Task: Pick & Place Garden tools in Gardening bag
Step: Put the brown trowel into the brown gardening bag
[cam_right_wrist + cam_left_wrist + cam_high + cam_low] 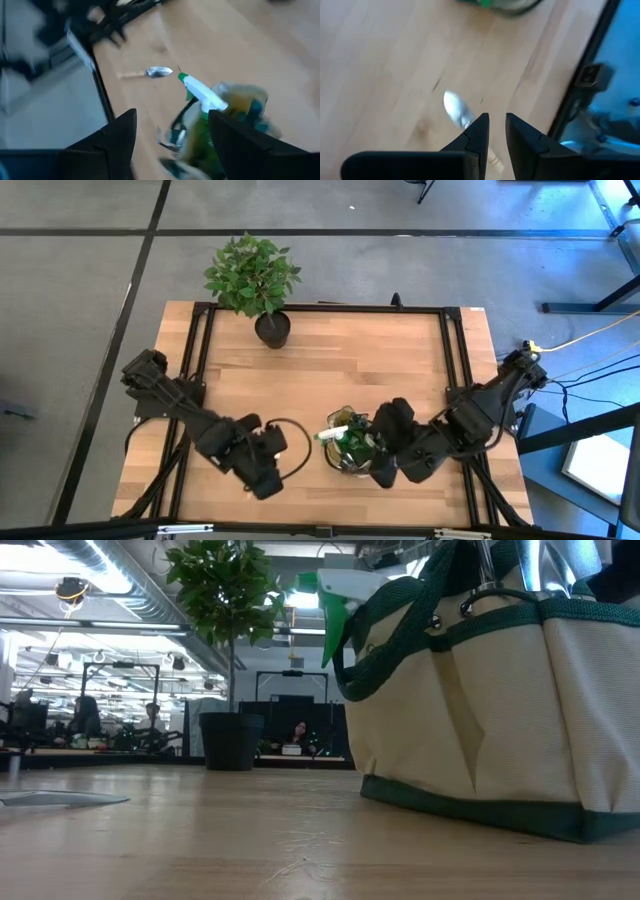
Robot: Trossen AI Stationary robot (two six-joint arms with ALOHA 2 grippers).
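Trowel (456, 107) handle hidden behind left gripper (497, 125).

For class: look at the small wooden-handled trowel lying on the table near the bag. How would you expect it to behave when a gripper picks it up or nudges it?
The trowel has a metal blade and wooden handle, so it is probably stiff, not floppy. It lies flat on the table, so it would likely slide rather than tip. Its rounded handle might let it rock or turn when pushed.
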